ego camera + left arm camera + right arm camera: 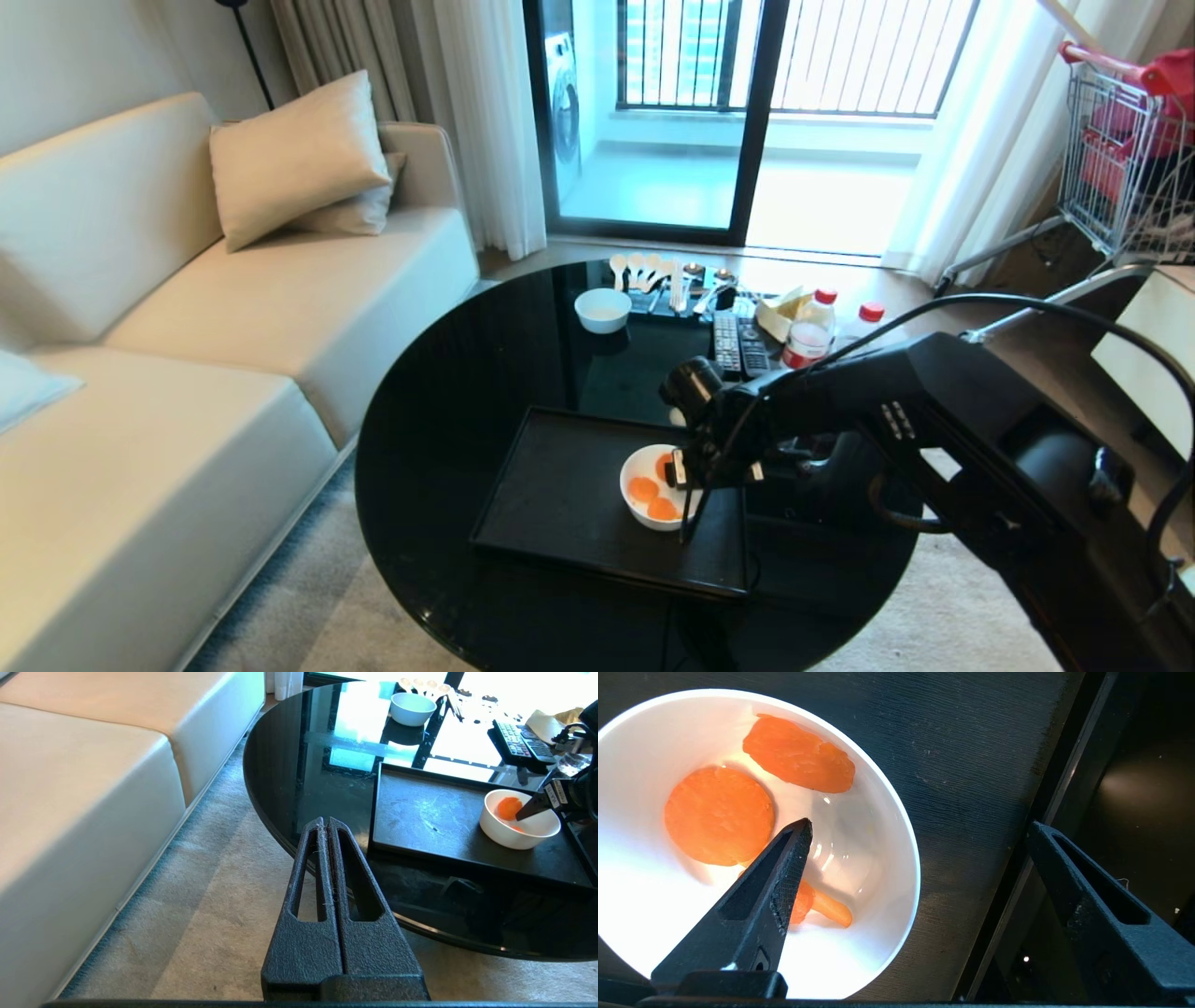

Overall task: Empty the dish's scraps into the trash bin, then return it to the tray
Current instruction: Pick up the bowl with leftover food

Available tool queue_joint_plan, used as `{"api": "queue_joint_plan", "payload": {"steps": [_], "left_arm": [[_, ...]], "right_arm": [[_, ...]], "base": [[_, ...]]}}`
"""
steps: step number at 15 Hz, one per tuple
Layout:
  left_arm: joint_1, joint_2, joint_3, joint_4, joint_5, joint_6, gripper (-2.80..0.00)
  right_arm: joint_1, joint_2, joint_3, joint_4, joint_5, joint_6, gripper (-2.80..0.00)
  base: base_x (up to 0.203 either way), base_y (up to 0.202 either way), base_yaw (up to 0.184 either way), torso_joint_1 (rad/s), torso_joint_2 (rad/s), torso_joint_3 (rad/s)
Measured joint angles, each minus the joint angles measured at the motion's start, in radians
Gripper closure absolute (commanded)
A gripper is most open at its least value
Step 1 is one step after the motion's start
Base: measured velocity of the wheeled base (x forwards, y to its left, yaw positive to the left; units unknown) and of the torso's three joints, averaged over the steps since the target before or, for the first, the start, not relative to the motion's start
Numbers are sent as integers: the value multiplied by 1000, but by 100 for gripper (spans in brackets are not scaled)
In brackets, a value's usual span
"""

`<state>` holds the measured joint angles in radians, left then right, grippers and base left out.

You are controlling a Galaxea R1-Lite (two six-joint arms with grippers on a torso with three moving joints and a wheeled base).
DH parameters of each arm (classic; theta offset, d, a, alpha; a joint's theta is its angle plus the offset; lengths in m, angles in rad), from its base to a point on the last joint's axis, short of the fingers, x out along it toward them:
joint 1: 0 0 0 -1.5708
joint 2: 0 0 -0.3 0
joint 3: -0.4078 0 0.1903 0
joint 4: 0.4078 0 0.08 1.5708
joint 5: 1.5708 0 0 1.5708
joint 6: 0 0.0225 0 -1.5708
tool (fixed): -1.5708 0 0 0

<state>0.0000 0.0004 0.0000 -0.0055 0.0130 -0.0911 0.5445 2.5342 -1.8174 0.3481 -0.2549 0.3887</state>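
The dish, a small white bowl, stands on the right part of the black tray. The scraps, orange carrot slices, lie inside it. My right gripper hangs open over the dish's right rim. One finger is inside the bowl above the slices, the other outside past the tray's edge. My left gripper is shut and empty, low beside the table over the carpet. The trash bin is out of view.
A second white bowl, spoons, remotes and two red-capped bottles stand at the far side of the round black table. A cream sofa runs along the left. A shopping cart is at the back right.
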Motion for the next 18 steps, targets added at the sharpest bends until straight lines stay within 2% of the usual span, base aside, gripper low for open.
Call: {"api": "queue_joint_plan", "payload": {"steps": [5, 6, 18], "left_arm": [[0, 0, 0, 0, 0, 0, 0], [0, 0, 0, 0, 0, 0, 0], [0, 0, 0, 0, 0, 0, 0]], "right_arm": [[-2, 16, 0, 0, 0, 0, -280], [-2, 18, 0, 0, 0, 0, 0], [-1, 30, -1, -5, 3, 1, 0]], "base": [[0, 0, 0, 0, 0, 0], [0, 0, 0, 0, 0, 0], [0, 0, 0, 0, 0, 0]]}}
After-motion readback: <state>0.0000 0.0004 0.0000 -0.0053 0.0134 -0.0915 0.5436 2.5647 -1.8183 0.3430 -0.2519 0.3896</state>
